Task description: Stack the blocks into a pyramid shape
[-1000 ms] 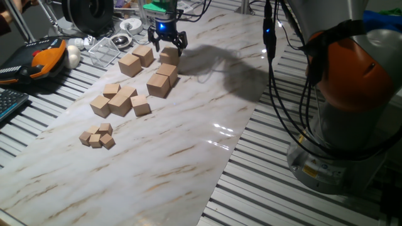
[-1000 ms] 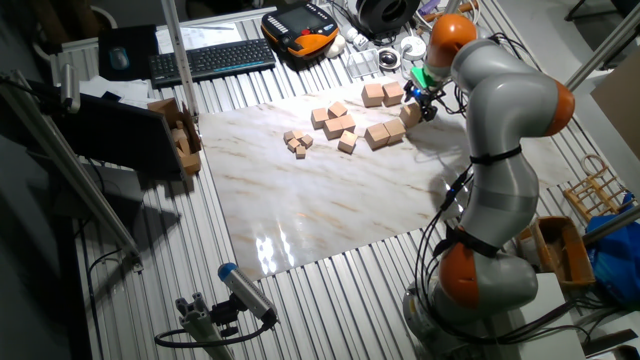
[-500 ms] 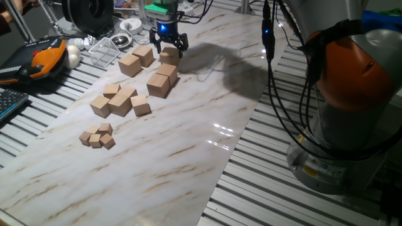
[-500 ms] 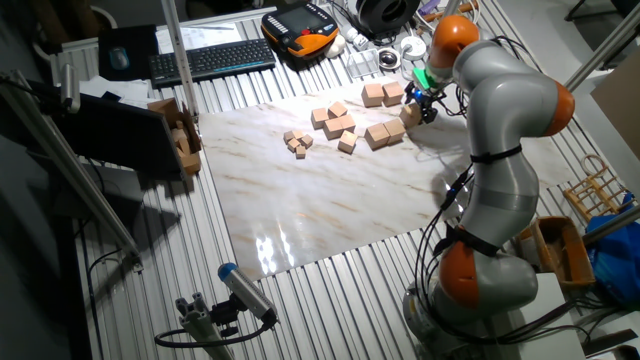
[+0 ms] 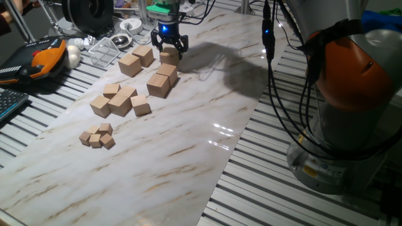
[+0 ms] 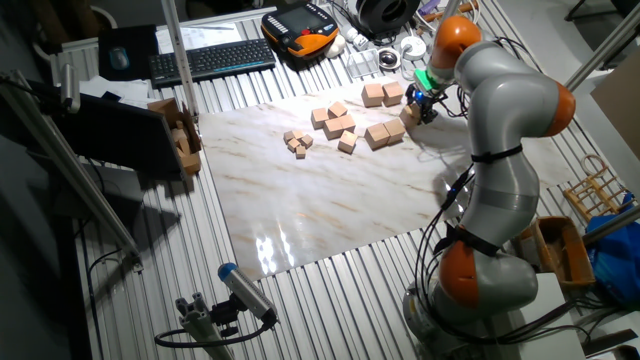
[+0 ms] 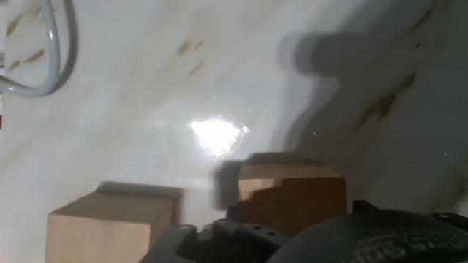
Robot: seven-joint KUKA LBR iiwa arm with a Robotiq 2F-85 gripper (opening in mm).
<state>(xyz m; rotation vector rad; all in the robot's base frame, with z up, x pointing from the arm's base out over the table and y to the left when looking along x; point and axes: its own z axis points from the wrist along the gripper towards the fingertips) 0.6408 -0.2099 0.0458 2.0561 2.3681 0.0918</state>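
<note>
The marble-patterned board (image 5: 188,125) carries three sizes of wooden cube, and the pyramid is not yet begun: the large blocks lie loose at the board's far end. Two of them (image 5: 135,59) sit side by side near the far edge, two more (image 5: 162,80) touch each other a little nearer the middle, and a fifth block (image 5: 168,55) lies directly under the gripper (image 5: 169,45). The medium cubes (image 5: 116,100) and the tiny cubes (image 5: 97,136) are grouped further along the board, well apart from the hand. The single arm reaches across from its base, and the gripper hangs straight over that fifth block, fingers pointing down with one on either side of it; the block therefore lies below the hand rather than to one side, so I judge the coming move to be a vertical one. The other fixed view shows the same thing smaller: the gripper (image 6: 421,106) at the board's far corner beside the pair of touching blocks (image 6: 383,133). In the hand view a block (image 7: 292,197) sits low in the middle, half hidden by the hand's dark body, with a neighbouring block (image 7: 110,226) just beside it. The jaws look spread and low around the cube, but whether they press on it I cannot tell.
</note>
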